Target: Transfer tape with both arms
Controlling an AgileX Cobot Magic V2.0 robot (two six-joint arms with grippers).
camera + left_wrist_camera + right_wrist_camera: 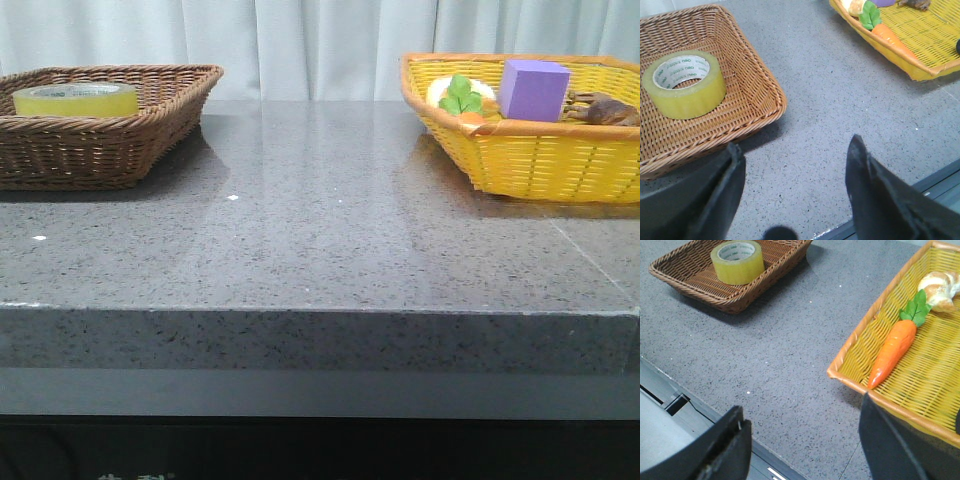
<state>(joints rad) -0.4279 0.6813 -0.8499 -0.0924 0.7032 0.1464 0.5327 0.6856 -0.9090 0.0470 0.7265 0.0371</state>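
The tape (75, 99) (684, 83) (737, 261), a low yellow translucent roll with a pale printed core, lies flat in the brown wicker basket (150, 120) (755, 95) (775, 260) at the table's far left. My left gripper (795, 150) hangs open over the grey tabletop near its front edge, beside that basket and apart from the roll. Over the front edge near the yellow basket (540, 160) (860, 350), my right gripper (802, 412) is open and empty. Neither gripper shows in the front view.
The yellow basket (920, 70) at the far right holds a purple foam block (533, 90), a toy carrot (894, 351) (892, 39), a bread piece (940, 290) and a brown object (605, 108). Grey speckled tabletop (320, 220) lies between the baskets.
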